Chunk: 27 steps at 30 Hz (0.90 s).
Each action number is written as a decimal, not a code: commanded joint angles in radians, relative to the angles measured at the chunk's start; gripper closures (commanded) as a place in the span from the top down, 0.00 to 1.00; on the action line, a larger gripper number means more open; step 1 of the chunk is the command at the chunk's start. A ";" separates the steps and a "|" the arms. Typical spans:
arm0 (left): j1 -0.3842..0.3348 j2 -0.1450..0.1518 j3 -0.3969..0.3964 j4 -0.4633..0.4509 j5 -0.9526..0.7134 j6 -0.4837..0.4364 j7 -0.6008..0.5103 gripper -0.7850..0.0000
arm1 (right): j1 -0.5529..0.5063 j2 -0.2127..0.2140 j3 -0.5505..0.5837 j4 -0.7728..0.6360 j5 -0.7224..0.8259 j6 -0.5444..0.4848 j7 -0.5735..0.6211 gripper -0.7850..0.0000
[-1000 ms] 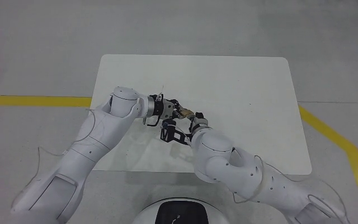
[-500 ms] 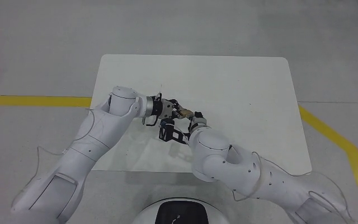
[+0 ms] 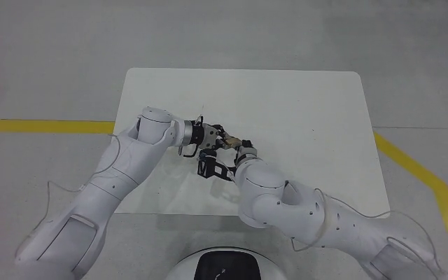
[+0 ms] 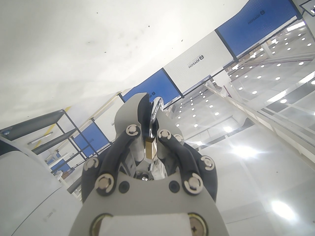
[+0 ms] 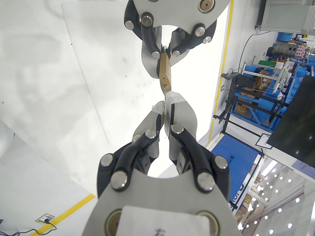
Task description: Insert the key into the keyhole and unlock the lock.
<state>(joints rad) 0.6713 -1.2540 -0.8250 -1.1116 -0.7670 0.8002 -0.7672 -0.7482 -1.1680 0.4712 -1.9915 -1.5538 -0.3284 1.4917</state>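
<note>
The fingers [image 5: 177,104] of the right gripper [image 5: 164,105] are pinched narrow on the key [image 5: 166,90]. Only a short brass stub of it shows past the pale, rounded fingertips, and its tip meets the end of the lock [image 5: 164,71]. Whether it is seated in the keyhole cannot be told. So close a hold probably keeps the thin blade from wobbling and leaves the wrist free to twist it. Just beyond, the left gripper [image 5: 163,67] faces it nose to nose, and its fingers are clamped shut on the lock's flat sides. The lock is a small, slim brass block with squared edges and a dull sheen. In the left wrist view its curved, polished steel shackle [image 4: 157,105] pokes out past the fingertips, so the keyhole end is turned toward the key. Gripping the hard, flat faces likely braces the body against the turning force. Both are held in the air over the table [image 3: 315,105], left of its middle and about midway between the near and far edges, which gives both wrists room. The table is a smooth, matt white slab with rounded corners and a few dark specks.
</note>
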 commanded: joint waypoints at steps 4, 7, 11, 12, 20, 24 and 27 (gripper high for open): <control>0.000 -0.001 0.000 0.000 0.003 0.001 0.002 0.00 | 0.014 -0.003 -0.018 0.004 0.003 0.006 0.006 0.00; 0.001 -0.001 0.001 -0.001 0.004 0.003 0.002 0.00 | 0.025 -0.006 -0.032 0.013 0.005 0.013 0.013 0.00; 0.000 -0.001 0.001 0.002 0.002 0.008 -0.005 0.00 | 0.043 -0.011 -0.058 0.022 0.001 0.024 0.024 0.00; -0.001 -0.002 0.001 0.003 0.002 0.008 -0.003 0.00 | 0.048 -0.012 -0.064 0.024 0.000 0.028 0.028 0.00; -0.005 -0.003 0.002 0.013 -0.003 0.009 -0.018 0.00 | 0.081 -0.022 -0.094 0.039 0.025 0.044 0.044 0.00; -0.006 -0.003 0.003 0.018 -0.007 0.010 -0.033 0.00 | 0.091 -0.025 -0.096 0.049 0.044 0.044 0.044 0.00; -0.009 -0.004 0.005 0.024 -0.007 0.012 -0.043 0.00 | 0.096 -0.027 -0.095 0.052 0.051 0.043 0.043 0.00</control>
<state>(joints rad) 0.6632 -1.2577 -0.8210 -1.0903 -0.7752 0.8117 -0.8081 -0.6533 -1.1942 0.3756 -1.9402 -1.5038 -0.2850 1.5350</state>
